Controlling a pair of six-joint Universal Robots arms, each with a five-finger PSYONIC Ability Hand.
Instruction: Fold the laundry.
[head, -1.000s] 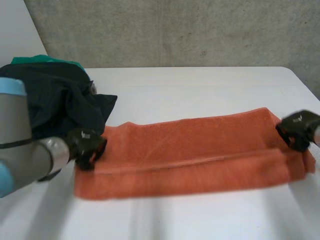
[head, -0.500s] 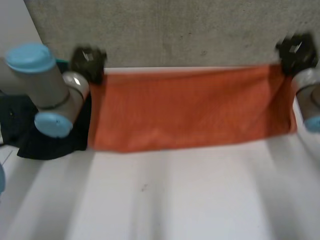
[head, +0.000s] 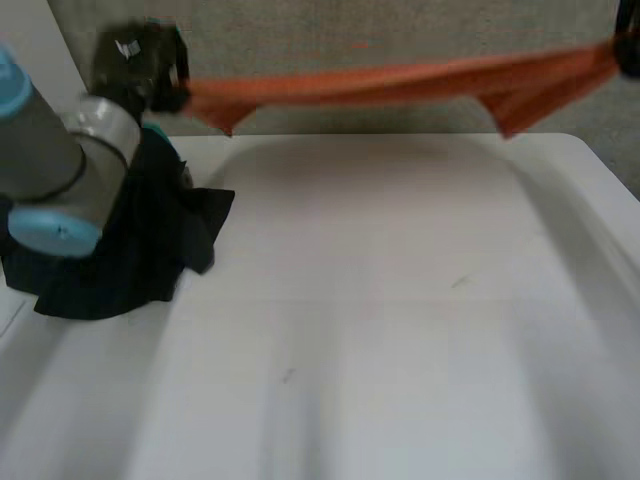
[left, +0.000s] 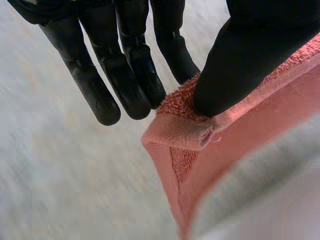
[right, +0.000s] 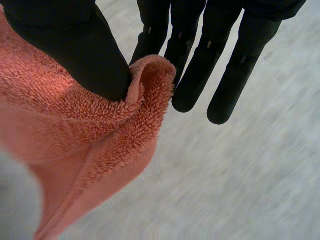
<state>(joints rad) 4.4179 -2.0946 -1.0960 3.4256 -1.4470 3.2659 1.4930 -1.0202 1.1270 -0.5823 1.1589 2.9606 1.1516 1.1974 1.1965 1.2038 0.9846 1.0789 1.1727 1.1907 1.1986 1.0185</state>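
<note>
Towel (head: 400, 80) pinched: L hand (head: 140, 58), R hand (right: 220, 60).

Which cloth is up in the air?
The orange towel, pinched by the left hand and right hand; the dark clothes lie on the table.

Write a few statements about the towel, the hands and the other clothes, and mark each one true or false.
1. The orange towel lies flat on the table. False: it is held up in the air above the table, stretched between the two hands.
2. The left hand pinches a corner of the towel between thumb and fingers. True.
3. The right hand is open and holds nothing. False: its thumb pinches the other end of the towel against its fingers.
4. A pile of dark clothes lies on the table by the left arm. True.
</note>
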